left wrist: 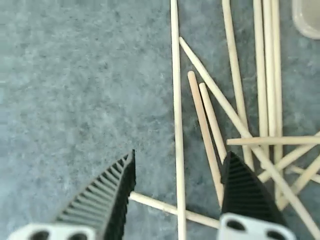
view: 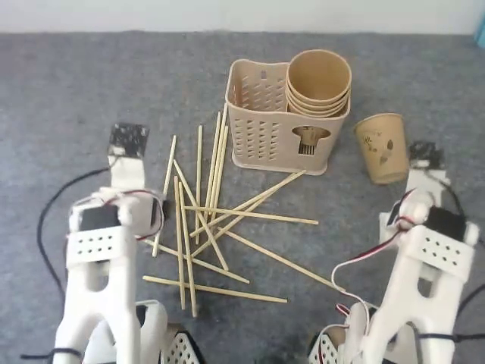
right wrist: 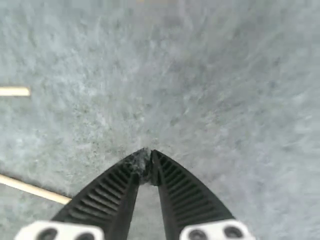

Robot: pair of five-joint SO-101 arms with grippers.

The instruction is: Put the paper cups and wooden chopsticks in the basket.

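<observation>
A beige slotted basket [view: 261,121] stands at the back middle, with a stack of paper cups [view: 318,80] in its right compartment. One more paper cup [view: 381,148] lies on its side on the carpet just right of the basket. Several wooden chopsticks [view: 212,220] lie crisscrossed in front of the basket. My left gripper [left wrist: 180,160] hangs open over the left edge of the pile, with one long chopstick [left wrist: 176,100] running between its fingers. My right gripper [right wrist: 148,155] is shut on nothing above bare carpet, near the loose cup; it appears at the right of the high view [view: 423,159].
Grey carpet [view: 76,91] covers the table. A corner of the basket [left wrist: 307,20] edges into the left wrist view. Two chopstick ends [right wrist: 15,91] lie off to one side of the right gripper. Cables trail by both arm bases.
</observation>
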